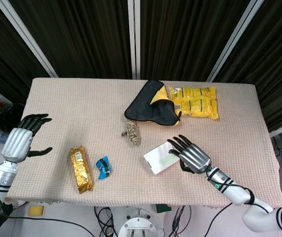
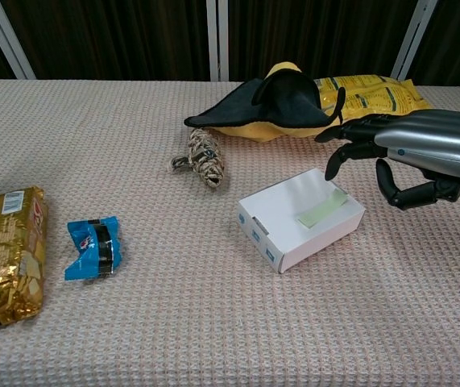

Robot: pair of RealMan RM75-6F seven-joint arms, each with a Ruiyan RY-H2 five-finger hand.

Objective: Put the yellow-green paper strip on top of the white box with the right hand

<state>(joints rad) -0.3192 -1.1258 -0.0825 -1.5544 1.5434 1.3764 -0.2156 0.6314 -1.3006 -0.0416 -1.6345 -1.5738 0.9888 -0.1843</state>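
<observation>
Pale green strip [image 2: 323, 210] lies on white box [image 2: 290, 211], woven tablecloth [image 1: 81, 108], dark curtains [image 1: 180, 34]; both robot hands spread.

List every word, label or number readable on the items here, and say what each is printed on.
None can be read.
Yellow snack bag: dark print, too blurred.
Gold packet: white label, too small.
Blue wrapper: print illegible.
White box: blue side marks, unreadable.

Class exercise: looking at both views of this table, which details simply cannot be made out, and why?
- Printing on the gold packet: too small, and cut by the chest view's left edge.
- Left hand: outside the chest view.
- Yellow bag: partly hidden by the black cloth and right hand in the chest view.
</observation>
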